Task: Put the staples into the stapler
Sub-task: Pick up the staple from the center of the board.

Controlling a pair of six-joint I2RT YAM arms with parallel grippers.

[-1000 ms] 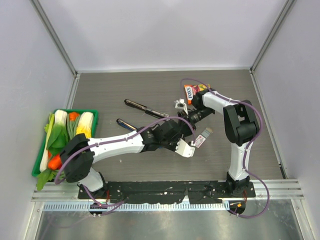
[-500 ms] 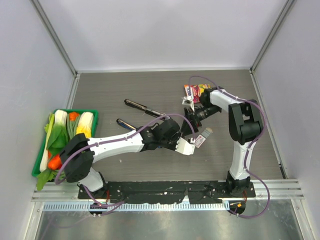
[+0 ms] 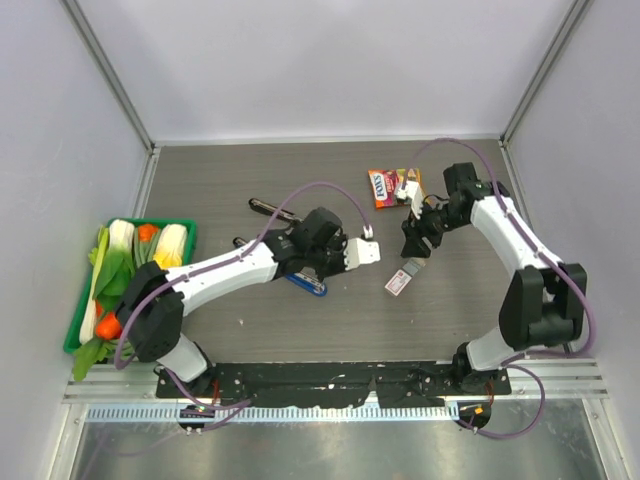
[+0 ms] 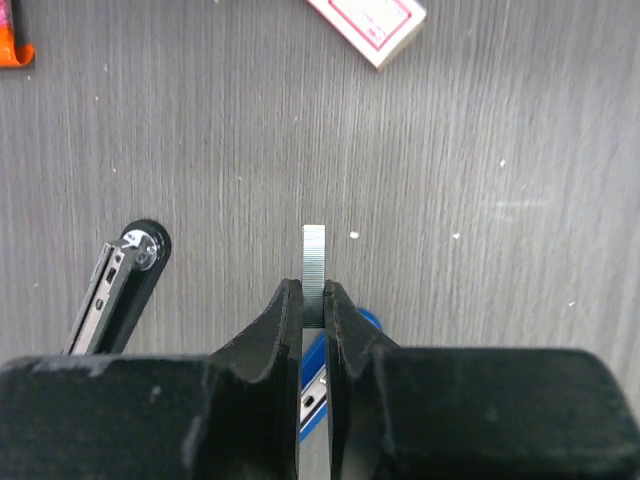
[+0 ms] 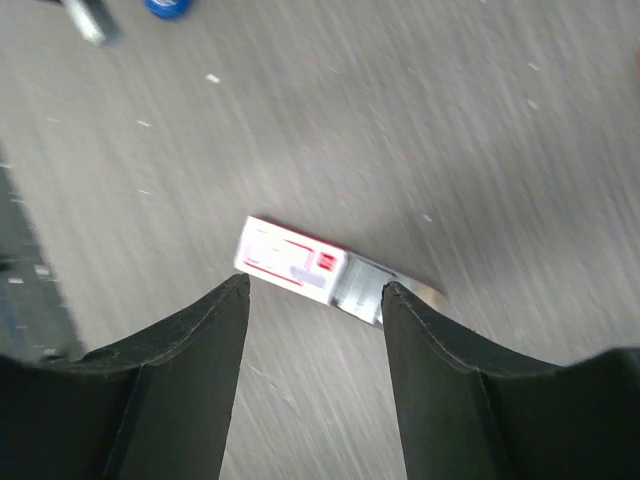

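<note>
My left gripper (image 4: 314, 290) is shut on a short grey strip of staples (image 4: 314, 258) that sticks out past the fingertips, a little above the table. In the top view, this gripper (image 3: 366, 252) is at mid-table. The black stapler (image 3: 270, 209) lies behind the left arm, which partly hides it. One end with a metal rail shows in the left wrist view (image 4: 112, 290). My right gripper (image 5: 316, 288) hangs open over the white-and-red staple box (image 5: 290, 262), and more staples (image 5: 358, 288) slide out of its end. The box (image 3: 397, 282) lies right of centre.
A blue tool with a metal channel (image 3: 306, 283) lies under the left wrist. An orange snack bag (image 3: 383, 186) lies at the back right. A green tray (image 3: 74, 325) of vegetables stands at the left edge. Grey walls enclose the table.
The right arm swung out to the right, away from the left gripper, and its jaws widened. The left gripper turned almost in place, uncovering the blue tool.
</note>
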